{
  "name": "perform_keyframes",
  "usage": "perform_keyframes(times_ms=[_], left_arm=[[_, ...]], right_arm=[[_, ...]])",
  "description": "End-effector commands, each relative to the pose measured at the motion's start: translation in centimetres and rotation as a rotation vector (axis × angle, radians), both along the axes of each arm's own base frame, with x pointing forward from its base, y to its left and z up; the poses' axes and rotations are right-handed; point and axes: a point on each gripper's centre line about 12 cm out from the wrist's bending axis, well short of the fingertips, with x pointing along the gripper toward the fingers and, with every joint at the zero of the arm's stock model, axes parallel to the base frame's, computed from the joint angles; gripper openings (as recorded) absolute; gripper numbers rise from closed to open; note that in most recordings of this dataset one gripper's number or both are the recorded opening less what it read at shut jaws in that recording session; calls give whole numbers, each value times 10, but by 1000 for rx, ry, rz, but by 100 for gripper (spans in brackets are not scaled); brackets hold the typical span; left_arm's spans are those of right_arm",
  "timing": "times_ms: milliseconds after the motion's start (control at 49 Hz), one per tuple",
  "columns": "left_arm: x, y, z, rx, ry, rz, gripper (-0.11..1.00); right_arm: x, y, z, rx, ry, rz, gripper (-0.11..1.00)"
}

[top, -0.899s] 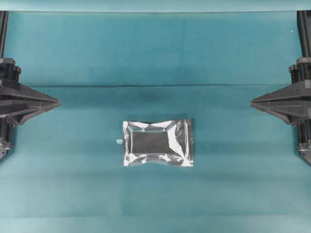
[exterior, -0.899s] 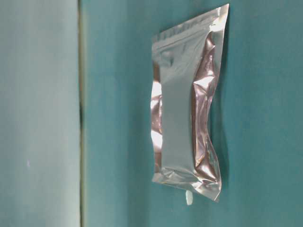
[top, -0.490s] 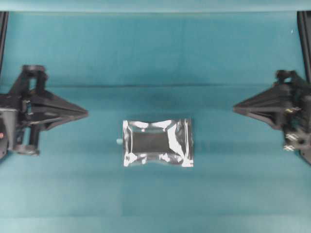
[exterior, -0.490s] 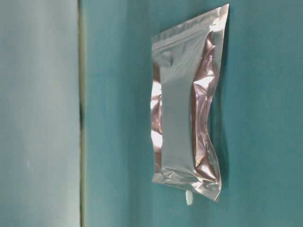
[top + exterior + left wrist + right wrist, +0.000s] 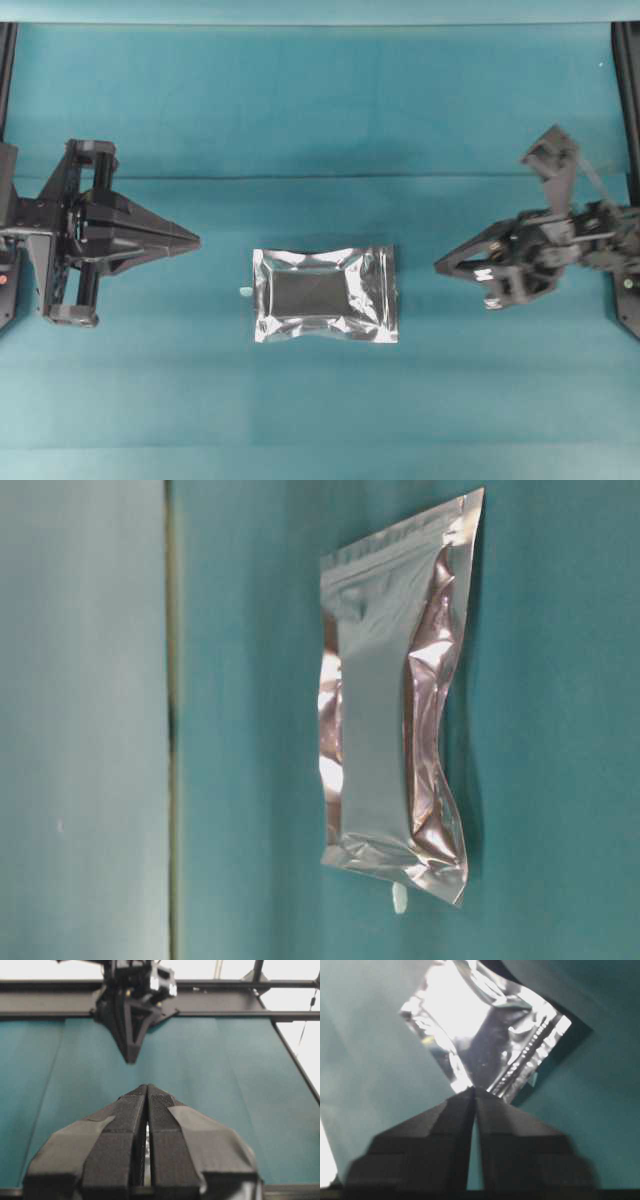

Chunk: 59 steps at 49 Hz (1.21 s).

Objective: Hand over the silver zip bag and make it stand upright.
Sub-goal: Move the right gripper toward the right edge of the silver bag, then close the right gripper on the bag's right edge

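Left pincer [image 5: 196,240]: shut tight, pads pressed together in its own wrist view, nothing held. Advanced toward the middle of the desk [image 5: 320,120] over the last second, from the left edge to a spot well short of the bag's left edge, tips level and aimed right.

Right pincer [image 5: 440,266]: tips meeting at the front in its wrist view, a thin slit behind them, nothing between them; shut or nearly so, holding nothing. Also brought in from the right edge, and rolled and tipped so the tips now aim left and slightly nearer, toward the bag's right edge. Near that edge, not touching.

Silver zip bag [image 5: 325,295]: flat on the desk at centre, long side left to right, darker panel up, zip end to the right. Unmoved through the last second. Tiny white speck [image 5: 244,291] just beside its left edge, likewise unmoved.

Meaning for the task: approach only, judged from both arms closing in with the bag untouched. No pick-up, no handover, no standing up yet. Right side looks the likelier first taker, being closer and angled onto the bag. Would need to open before any grip.
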Motion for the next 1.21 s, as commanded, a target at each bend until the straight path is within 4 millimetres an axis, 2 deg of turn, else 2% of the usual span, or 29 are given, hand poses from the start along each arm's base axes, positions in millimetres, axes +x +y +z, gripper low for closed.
perform_keyframes(times_ms=[0,123,225,429,735,1185], left_arm=[[3,-1,10,3,-26,-4,1],[3,-1,9,4,-17,-4,1],[3,-1,7,3,-6,-4,1],[3,-1,6,2,6,-3,1],[2,-1,6,2,5,-2,1],[3,-1,6,0,6,-1,1]], right_arm=[[12,0,-2,28,-1,-27,40],[23,1,-16,52,36,-49,77],[32,3,-25,46,37,-53,96],[41,5,-44,78,13,-105,96],[41,16,-72,133,18,-146,96],[50,17,-84,140,9,-167,96]])
